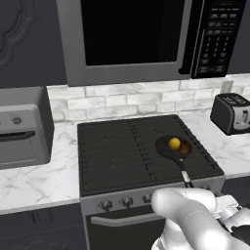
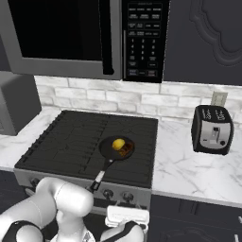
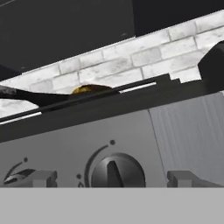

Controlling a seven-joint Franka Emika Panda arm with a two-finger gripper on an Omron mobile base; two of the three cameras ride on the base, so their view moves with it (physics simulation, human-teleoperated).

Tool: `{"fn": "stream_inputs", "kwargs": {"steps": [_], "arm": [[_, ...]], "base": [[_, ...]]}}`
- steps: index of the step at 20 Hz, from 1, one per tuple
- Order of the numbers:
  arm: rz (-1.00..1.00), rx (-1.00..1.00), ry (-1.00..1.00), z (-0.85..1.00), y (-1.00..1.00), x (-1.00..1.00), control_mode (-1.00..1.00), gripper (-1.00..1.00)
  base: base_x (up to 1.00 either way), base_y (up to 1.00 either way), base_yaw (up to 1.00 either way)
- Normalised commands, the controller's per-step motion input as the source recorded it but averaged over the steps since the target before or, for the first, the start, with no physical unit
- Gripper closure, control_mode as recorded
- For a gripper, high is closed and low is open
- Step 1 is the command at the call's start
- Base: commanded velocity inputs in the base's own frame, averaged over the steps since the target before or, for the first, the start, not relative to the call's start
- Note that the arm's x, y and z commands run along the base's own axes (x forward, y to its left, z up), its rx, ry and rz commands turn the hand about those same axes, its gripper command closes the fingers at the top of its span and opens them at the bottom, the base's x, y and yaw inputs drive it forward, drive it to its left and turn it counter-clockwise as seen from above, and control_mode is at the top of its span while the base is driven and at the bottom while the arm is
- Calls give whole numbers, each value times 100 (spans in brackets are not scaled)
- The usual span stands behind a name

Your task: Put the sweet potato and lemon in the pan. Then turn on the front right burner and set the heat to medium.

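You won't find much text you can read here. The microwave's keypad (image 2: 142, 40) carries rows of small pale key markings, with the digits 1 to 9 clear enough to make out. In the hand view, the round stove knob (image 3: 117, 171) has a raised pointer and small dots around its dial, with no numerals. The toaster (image 2: 212, 129) bears no legible brand.

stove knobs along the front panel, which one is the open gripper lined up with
The round dark knob at the panel's right end, centred between the gripper fingertips; the next knob sits off to the left.
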Motion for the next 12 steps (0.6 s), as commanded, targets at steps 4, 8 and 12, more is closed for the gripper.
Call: {"fn": "stream_inputs", "kwargs": {"steps": [4, 8, 12], "arm": [[0, 0, 2, -15, 0, 22, -100, -100], [0, 0, 1, -22, -1, 6, -100, -100], [0, 0, 0, -15, 0, 1, -100, -100]], "base": [[0, 0, 0], [0, 0, 0], [0, 0, 0]]}}
